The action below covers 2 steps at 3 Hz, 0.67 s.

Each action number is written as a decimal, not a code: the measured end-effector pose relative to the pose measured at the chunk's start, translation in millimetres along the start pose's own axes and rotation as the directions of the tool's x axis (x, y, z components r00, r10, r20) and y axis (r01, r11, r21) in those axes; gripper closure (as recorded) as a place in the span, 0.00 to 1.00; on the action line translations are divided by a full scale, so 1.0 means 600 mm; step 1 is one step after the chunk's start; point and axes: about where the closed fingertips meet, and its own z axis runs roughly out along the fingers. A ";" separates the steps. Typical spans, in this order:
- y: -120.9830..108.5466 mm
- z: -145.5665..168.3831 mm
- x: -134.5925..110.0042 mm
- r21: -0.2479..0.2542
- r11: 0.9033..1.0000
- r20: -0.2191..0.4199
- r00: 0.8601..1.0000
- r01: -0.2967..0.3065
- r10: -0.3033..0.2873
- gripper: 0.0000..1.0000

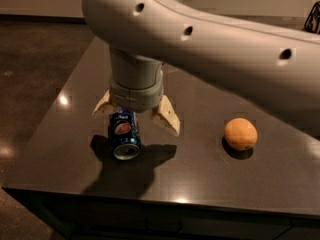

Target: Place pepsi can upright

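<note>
The pepsi can (pixel 123 134) lies on its side on the dark table (pixel 200 174), its silver end facing the front edge and its round logo facing up. My gripper (pixel 135 115) hangs open just above the can's far end. Its two tan fingers (pixel 166 115) spread to either side, the left one beside the can's far left and the right one apart to the can's right. The jaws hold nothing. The large grey arm crosses the top of the view and hides the table's far part.
An orange (pixel 240 133) sits on the table to the right of the can, about a hand's width from the right finger. The table's front edge runs close below the can; its left edge slants behind the gripper. Dark floor lies to the left.
</note>
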 end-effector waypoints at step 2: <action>0.010 0.012 -0.015 -0.053 0.997 0.008 0.998 0.060 -0.059 0.00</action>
